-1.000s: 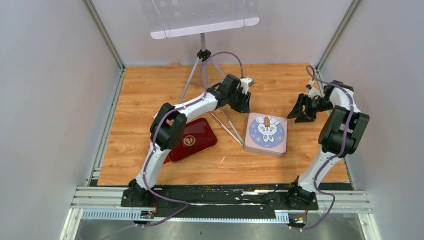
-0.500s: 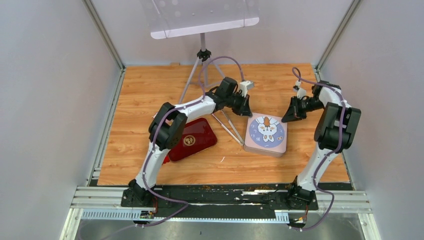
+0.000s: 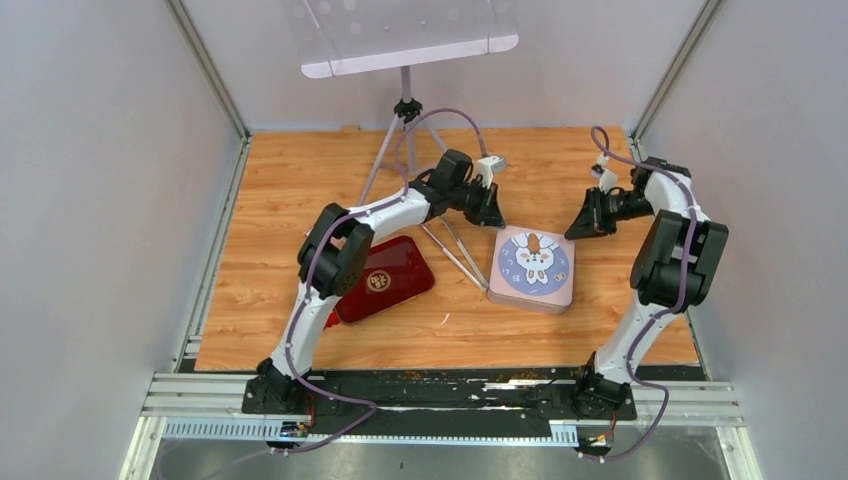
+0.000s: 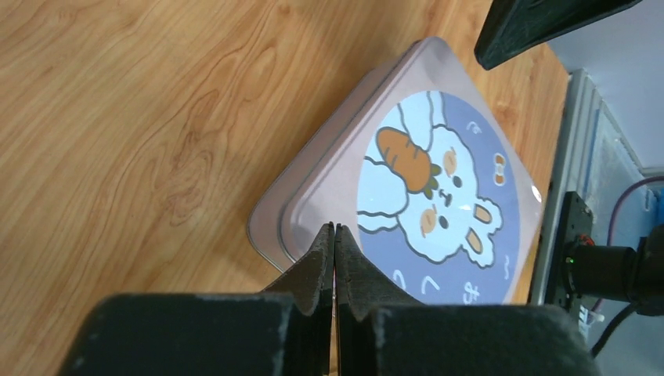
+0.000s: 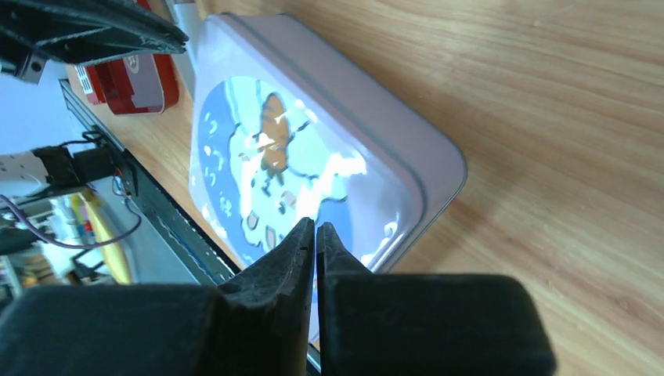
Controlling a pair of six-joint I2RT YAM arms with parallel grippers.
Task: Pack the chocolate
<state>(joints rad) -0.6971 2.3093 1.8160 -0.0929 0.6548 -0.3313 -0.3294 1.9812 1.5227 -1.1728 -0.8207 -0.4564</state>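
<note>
Now the right gripper [image 3: 582,226], pinched together and empty, has swung in beside the lidded rabbit tin [image 3: 533,266], opposite the likewise pinched left gripper [image 3: 489,212]; no chocolate shows, presumably sealed inside.

A pink tin [image 3: 533,267] with a bunny on its lid sits near the middle of the wooden table [image 3: 290,200], a dark red box [image 3: 397,270] lies toward the left edge, and a tripod [image 3: 406,107] stands at the far edge.
</note>
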